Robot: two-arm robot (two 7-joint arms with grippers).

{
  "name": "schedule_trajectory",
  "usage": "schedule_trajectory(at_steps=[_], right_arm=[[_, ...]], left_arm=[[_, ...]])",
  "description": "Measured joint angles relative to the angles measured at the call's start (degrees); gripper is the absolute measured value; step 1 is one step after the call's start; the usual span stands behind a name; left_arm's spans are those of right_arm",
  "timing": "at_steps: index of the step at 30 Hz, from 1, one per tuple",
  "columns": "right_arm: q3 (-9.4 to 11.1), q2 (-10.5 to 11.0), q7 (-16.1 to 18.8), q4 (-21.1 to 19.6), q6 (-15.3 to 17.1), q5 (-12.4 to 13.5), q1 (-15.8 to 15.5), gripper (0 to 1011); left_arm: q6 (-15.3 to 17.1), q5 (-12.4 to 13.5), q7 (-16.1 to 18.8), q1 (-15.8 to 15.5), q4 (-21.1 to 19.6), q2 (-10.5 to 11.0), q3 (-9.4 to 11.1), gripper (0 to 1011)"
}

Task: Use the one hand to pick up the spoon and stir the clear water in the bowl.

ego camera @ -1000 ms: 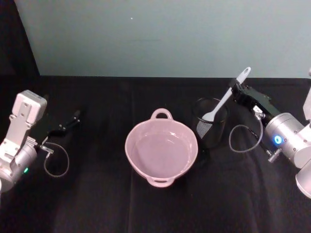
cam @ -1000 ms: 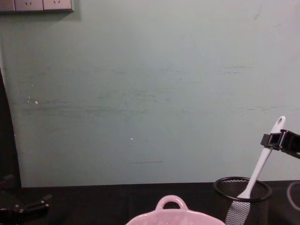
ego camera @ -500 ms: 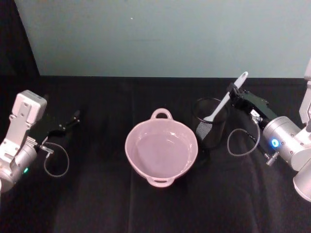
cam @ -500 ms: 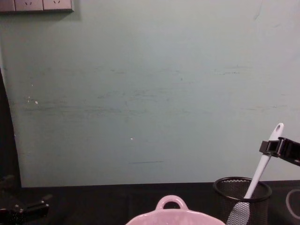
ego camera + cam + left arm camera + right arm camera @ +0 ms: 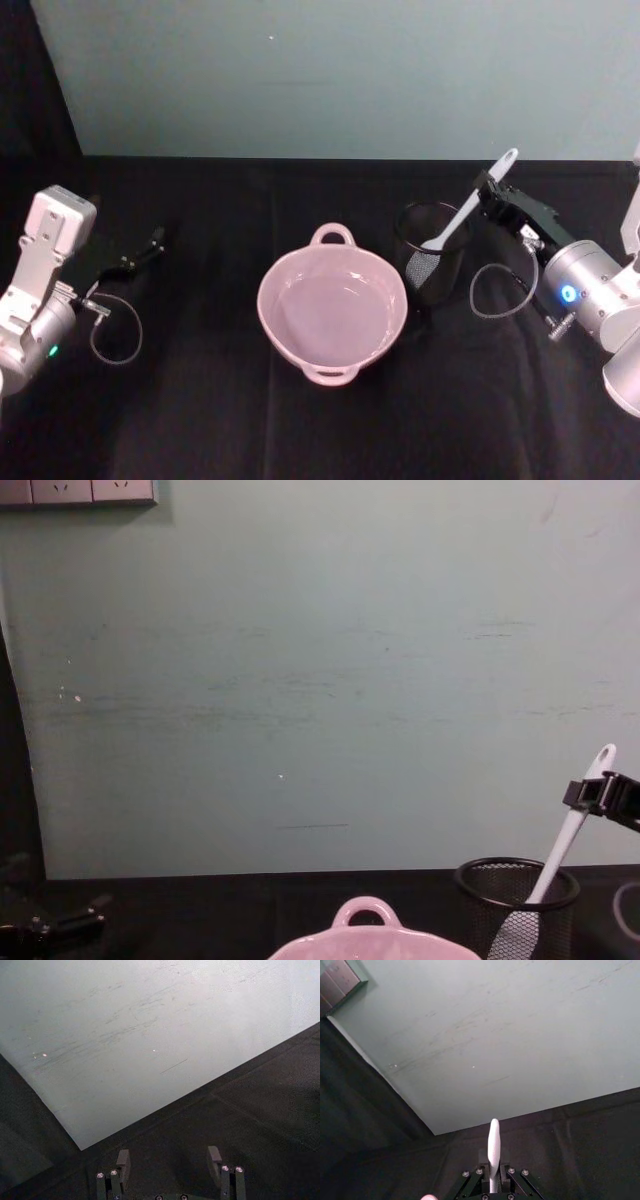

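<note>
From the head view, the right gripper (image 5: 487, 187) is clamped on the upper handle of the white spoon (image 5: 465, 210), just below the oval hole at its tip. The spoon slants down and away from that gripper toward the robot's left, its flat blade sitting inside the black wire-mesh cup (image 5: 431, 251). The pink bowl (image 5: 332, 307) stands on the black counter (image 5: 210, 400) just beyond the cup on the side away from the right gripper, clear water showing in it, one loop handle toward the wall and one toward the robot. The left gripper (image 5: 148, 246) is parked well apart, far out on the other side of the bowl, low over the counter.

In the left wrist view the left gripper (image 5: 169, 1165) has its fingers spread wide with nothing between them, bare counter and the pale wall (image 5: 150, 1025) ahead.

In the right wrist view the right gripper (image 5: 493, 1175) pinches the spoon's handle (image 5: 493, 1150), whose end sticks up past the fingertips.

From the chest view, the right gripper (image 5: 598, 795) grips the spoon (image 5: 568, 838) near its top; the handle runs down from it into the mesh cup (image 5: 518, 900), the blade showing through the mesh. The bowl's rim and loop handle (image 5: 366, 932) sit lower, beside the cup. The left gripper (image 5: 60, 926) lies low at the far side.
</note>
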Motion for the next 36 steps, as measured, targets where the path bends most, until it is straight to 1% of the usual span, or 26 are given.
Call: schedule_trajectory(at_steps=[8,19,29,36], right_arm=[[0.64,-0.79,-1.21,-0.67,-0.83,0.58,-0.67,112],[1.45,-1.13,-2.59,-0.97,0.38,3.7,-1.17,112],[1.16,-0.65,-3.62,-0.92,0.75,5.67,-1.4,112],[0.84,-0.2,-3.69,-0.88,0.09,6.1,-1.45,112]], left_arm=[[0.0,0.0,0.0,0.0,0.0,0.0,0.0,1011],[0.0,0.0,0.0,0.0,0.0,0.0,0.0,1011],[0.0,0.0,0.0,0.0,0.0,0.0,0.0,1011],[0.0,0.0,0.0,0.0,0.0,0.0,0.0,1011]])
